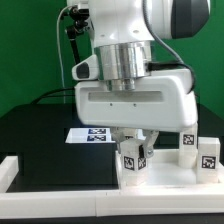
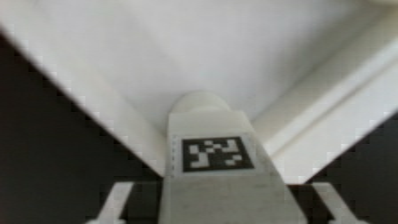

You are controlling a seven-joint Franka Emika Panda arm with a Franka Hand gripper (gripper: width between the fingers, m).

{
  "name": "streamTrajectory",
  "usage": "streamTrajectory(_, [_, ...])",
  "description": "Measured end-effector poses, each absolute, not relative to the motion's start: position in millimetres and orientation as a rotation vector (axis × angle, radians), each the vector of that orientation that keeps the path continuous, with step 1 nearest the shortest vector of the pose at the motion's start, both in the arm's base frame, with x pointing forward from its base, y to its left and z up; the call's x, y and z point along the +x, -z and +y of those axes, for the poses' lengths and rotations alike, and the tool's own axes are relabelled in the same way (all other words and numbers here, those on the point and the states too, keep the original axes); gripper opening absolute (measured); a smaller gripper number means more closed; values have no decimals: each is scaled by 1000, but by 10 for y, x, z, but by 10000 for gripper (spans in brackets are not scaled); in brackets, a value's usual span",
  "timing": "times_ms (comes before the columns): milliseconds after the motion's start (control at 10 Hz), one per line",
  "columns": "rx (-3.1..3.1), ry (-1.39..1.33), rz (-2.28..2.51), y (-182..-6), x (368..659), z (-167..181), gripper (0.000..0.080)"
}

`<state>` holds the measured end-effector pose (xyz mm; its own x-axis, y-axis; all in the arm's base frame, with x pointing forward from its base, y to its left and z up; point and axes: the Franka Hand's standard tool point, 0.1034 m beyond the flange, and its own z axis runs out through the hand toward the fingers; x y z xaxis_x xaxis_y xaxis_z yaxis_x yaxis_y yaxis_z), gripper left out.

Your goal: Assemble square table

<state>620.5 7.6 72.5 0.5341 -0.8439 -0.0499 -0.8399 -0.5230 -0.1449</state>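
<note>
- One leg (image 1: pixel 131 158) sits between the fingers of the gripper (image 1: pixel 133 150); jaws look closed on it, tag facing the exterior camera.
- Wrist view agrees: tagged leg (image 2: pixel 217 150) stands up the middle of the frame, finger pads on both sides of it.
- Leg rests low on the white panel (image 1: pixel 150 180), the square tabletop, at the front of the black table (image 1: pixel 40 125).
- Two more tagged legs (image 1: pixel 208 157) stand near the exterior view's right edge, apart from the gripper.
- Marker board (image 1: pixel 92 135) lies behind, untouched.
- Step looks like screwing a leg into the panel's corner. To do it well: keep the grip square on the leg, turn it in place, then let go and regrip, avoid knocking the other legs, hold it upright in the panel's hole.
</note>
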Motion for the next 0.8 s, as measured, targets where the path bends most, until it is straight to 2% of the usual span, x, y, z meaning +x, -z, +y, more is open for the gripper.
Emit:
streamTrajectory(400, [-2108,-96,2009,-730,6213,116,290])
streamTrajectory(600, [-2314,-57,1851,-705,6175,261,291])
streamTrajectory(700, [-2418,-37,1727,-701,6172,279,476])
streamTrajectory(800, [-2594,-7,1484,-704,6176,268,476])
